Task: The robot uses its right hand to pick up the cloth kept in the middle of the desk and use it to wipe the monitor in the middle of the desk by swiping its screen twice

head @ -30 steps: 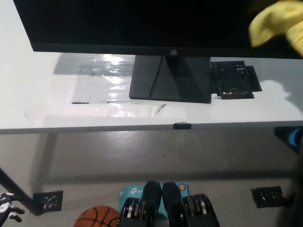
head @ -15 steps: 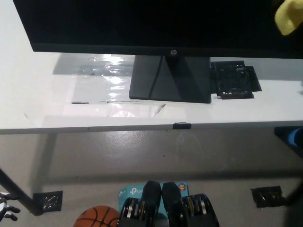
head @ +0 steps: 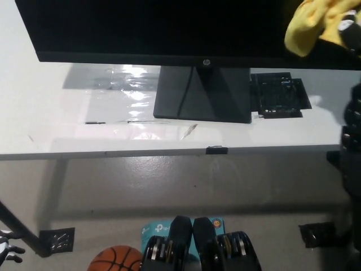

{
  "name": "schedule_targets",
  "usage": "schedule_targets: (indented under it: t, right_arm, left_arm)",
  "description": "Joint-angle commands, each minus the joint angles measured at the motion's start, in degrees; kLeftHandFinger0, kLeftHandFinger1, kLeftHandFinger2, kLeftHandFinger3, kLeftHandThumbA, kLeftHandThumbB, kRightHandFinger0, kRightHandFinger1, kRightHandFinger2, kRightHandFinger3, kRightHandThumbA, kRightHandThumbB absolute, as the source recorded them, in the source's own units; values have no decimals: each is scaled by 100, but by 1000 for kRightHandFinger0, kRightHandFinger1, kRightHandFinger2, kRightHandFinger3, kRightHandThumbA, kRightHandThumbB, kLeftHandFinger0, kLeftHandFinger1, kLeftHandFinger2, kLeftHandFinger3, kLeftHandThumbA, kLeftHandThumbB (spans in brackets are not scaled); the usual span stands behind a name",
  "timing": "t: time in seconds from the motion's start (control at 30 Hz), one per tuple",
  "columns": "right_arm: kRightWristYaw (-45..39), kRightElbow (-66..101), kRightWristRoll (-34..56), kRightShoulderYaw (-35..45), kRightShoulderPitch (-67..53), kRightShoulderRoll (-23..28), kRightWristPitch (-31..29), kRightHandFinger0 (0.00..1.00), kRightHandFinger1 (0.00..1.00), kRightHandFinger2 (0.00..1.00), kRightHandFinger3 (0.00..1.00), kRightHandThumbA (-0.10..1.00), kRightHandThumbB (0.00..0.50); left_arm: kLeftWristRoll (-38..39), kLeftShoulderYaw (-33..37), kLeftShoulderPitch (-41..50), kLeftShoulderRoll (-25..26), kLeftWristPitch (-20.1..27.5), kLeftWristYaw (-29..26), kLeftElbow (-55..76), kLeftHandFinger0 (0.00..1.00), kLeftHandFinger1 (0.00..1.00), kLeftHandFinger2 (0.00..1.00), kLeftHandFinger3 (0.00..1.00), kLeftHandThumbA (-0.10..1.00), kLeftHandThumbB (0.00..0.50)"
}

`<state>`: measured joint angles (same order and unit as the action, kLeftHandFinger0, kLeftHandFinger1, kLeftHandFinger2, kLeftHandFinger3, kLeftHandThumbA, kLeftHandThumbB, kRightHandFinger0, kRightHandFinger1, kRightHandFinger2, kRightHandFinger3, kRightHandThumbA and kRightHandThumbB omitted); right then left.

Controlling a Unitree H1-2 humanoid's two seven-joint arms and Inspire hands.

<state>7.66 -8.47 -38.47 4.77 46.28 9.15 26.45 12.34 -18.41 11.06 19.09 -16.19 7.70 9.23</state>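
A black monitor (head: 169,28) with a dark screen stands on its stand (head: 200,93) at the middle of the white desk (head: 67,118). My black right hand (head: 345,25) is at the top right, shut on a yellow cloth (head: 310,25) that is pressed against the right part of the screen. My right arm (head: 352,130) rises along the right edge of the picture. My white left hand (head: 8,248) hangs low at the bottom left corner, only partly in view.
A black flat plate (head: 279,95) lies on the desk right of the stand. Below the desk edge are a basketball (head: 115,259), a teal box (head: 158,230), a desk leg foot (head: 56,238) and a blue object (head: 345,164) at the right.
The cloth, which had slid right to the picture's edge half a second ago, has come back leftward across the screen. My right arm now shows along the right edge.
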Motion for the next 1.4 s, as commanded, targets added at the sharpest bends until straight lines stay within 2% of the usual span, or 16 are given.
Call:
schedule_targets:
  t: [0.0, 0.17, 0.2, 0.23, 0.27, 0.3, 0.37, 0.43, 0.47, 0.53, 0.57, 0.6, 0.63, 0.87, 0.97, 1.37]
  right_arm:
    - [-490, -965, -2466, -553, 1604, -379, 47, 0, 65, 348, 244, -100, 158]
    - [44, -1767, -2109, -764, 1890, -541, 47, 0, 0, 221, 204, -100, 144]
    - [295, -1924, -1931, -857, 1938, -556, 47, 0, 0, 213, 74, -100, 164]
    - [287, -2042, -1974, -830, 1993, -607, 47, 0, 16, 250, 159, -100, 154]
    - [311, -2445, -1935, -742, 2189, -750, 47, 0, 21, 280, 407, -100, 153]
    - [324, -2505, -1942, -722, 2218, -769, 47, 0, 20, 282, 416, -100, 153]
    - [437, -2908, -1708, -812, 2417, -871, 47, 0, 4, 265, 191, -100, 155]
    - [422, -3080, -1728, -800, 2514, -979, 47, 0, 0, 220, 211, -100, 115]
    - [419, -3162, -1739, -765, 2561, -1039, 47, 0, 4, 260, 428, -100, 116]
    - [430, -3330, -1768, -678, 2659, -1191, 47, 0, 0, 266, 562, -100, 112]
    - [496, -3461, -1777, -617, 2731, -1266, 47, 0, 0, 271, 765, -100, 126]
    - [614, -3526, -1713, -543, 2778, -1375, 47, 0, 0, 256, 772, -100, 132]
    - [753, -3406, -1506, -655, 2757, -1495, 47, 0, 3, 249, 466, -100, 151]
    - [741, -3043, -1709, -704, 2716, -2164, 47, 0, 0, 109, 14, -98, 143]
    - [749, -2970, -1822, -696, 2690, -2417, 47, 0, 0, 138, 230, -100, 128]
    - [846, -3088, -1655, -1167, 2637, -2704, 47, 0, 0, 290, 248, -100, 95]
  left_arm:
    - [90, -100, 142, 198, -14, 79, 250, 416, 426, 551, 771, 228, 228]
    - [92, -83, 169, 172, 21, 95, 207, 415, 428, 548, 753, 208, 224]
    - [94, -81, 179, 162, -4, 88, 236, 415, 427, 546, 752, 211, 231]
    - [90, -79, 181, 161, -32, 79, 258, 416, 426, 546, 752, 210, 231]
    - [98, -80, 177, 162, -46, 77, 253, 422, 428, 543, 750, 212, 240]
    - [99, -80, 176, 162, -47, 77, 252, 425, 429, 541, 749, 213, 240]
    - [95, -68, 170, 158, -27, 85, 227, 416, 427, 538, 755, 204, 219]
    - [92, -71, 169, 149, -47, 69, 229, 409, 424, 536, 759, 192, 205]
    - [93, -70, 169, 149, -40, 72, 225, 408, 423, 538, 762, 187, 200]
    - [63, -57, 165, 153, -61, 56, 241, 407, 424, 540, 764, 188, 201]
    - [38, -26, 145, 122, -62, 40, 215, 408, 430, 545, 763, 206, 218]
    - [34, -19, 148, 132, -59, 50, 213, 412, 435, 555, 767, 212, 213]
    - [38, -15, 151, 128, -39, 57, 227, 409, 428, 552, 763, 213, 216]
    - [52, 50, 94, 109, 21, 78, 177, 404, 424, 559, 759, 224, 224]
    - [21, 96, 93, 100, 40, 71, 166, 411, 424, 566, 760, 232, 220]
    - [33, 95, 166, 106, 115, 67, 135, 386, 406, 528, 752, 256, 227]
